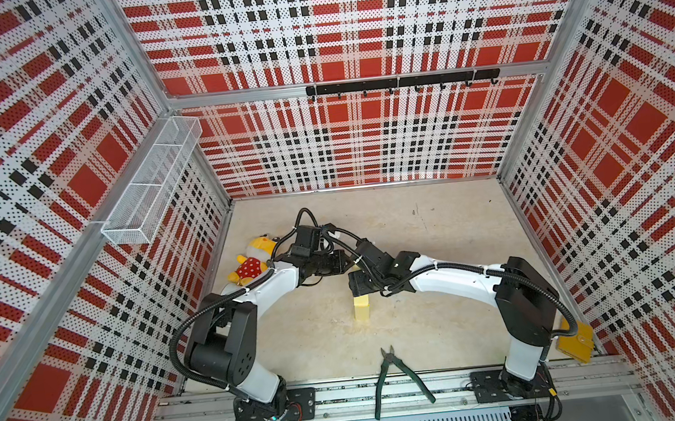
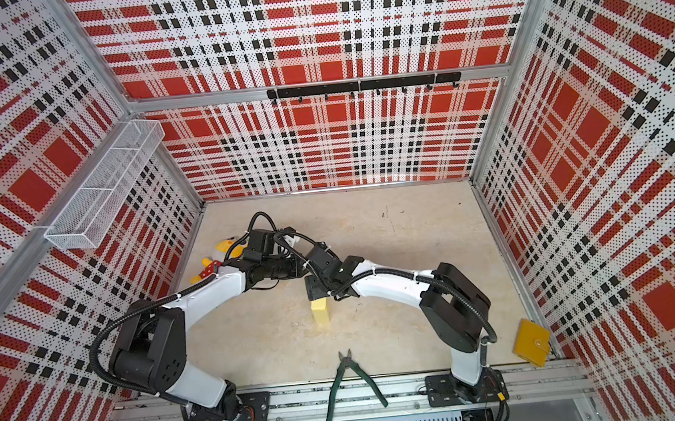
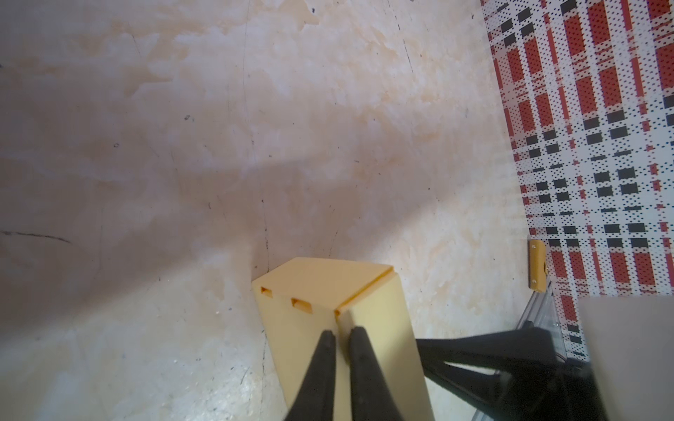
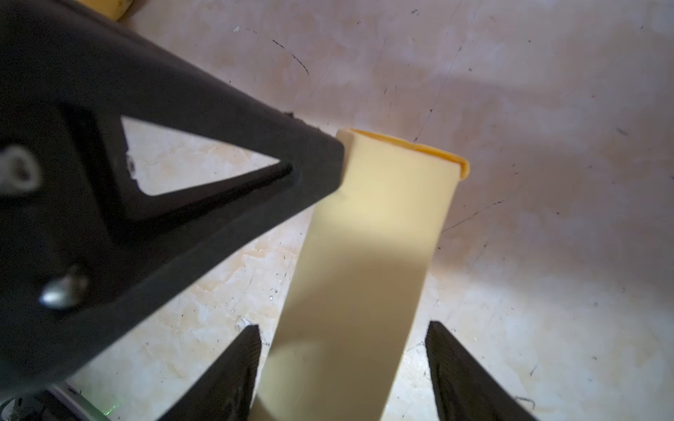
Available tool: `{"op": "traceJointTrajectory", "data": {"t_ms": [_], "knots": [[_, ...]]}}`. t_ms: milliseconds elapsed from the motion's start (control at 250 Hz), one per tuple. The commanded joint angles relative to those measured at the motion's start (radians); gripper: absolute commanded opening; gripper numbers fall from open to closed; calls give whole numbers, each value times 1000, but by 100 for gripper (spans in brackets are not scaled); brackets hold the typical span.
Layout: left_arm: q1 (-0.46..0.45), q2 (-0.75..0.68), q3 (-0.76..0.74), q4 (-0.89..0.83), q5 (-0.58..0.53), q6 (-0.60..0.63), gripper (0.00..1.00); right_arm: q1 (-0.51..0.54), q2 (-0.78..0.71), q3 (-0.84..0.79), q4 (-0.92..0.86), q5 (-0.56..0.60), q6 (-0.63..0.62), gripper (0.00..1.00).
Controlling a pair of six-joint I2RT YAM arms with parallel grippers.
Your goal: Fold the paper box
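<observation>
The paper box [image 1: 362,307] stands upright on the worktop [image 1: 433,232], its top lost under both wrists in both top views. Left fingers [image 3: 325,346] clench its upper corner; right fingers [image 4: 240,357] hang released either side, bases cut off.

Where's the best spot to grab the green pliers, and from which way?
Probably at the neck, just behind the dark head, where the two green handles meet. The pliers lie flat with handles spread wide over the front rail, so one handle alone would likely swing. Come straight down from above, fingers closing across that narrow joint.
</observation>
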State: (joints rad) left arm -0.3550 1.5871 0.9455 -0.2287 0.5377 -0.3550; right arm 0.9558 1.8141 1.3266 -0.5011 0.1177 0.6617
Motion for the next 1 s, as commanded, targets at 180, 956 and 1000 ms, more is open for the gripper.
{"op": "traceJointTrajectory", "data": {"t_ms": [180, 956, 1000], "knots": [[0, 24, -40, -129, -106, 1, 15, 14, 33, 41, -73, 46, 13, 66], [307, -139, -20, -123, -96, 46, 56, -114, 55, 240, -429, 287, -256, 46], [326, -143, -23, -120, -90, 45, 56, -114, 96, 277, -454, 308, -266, 47]]}}
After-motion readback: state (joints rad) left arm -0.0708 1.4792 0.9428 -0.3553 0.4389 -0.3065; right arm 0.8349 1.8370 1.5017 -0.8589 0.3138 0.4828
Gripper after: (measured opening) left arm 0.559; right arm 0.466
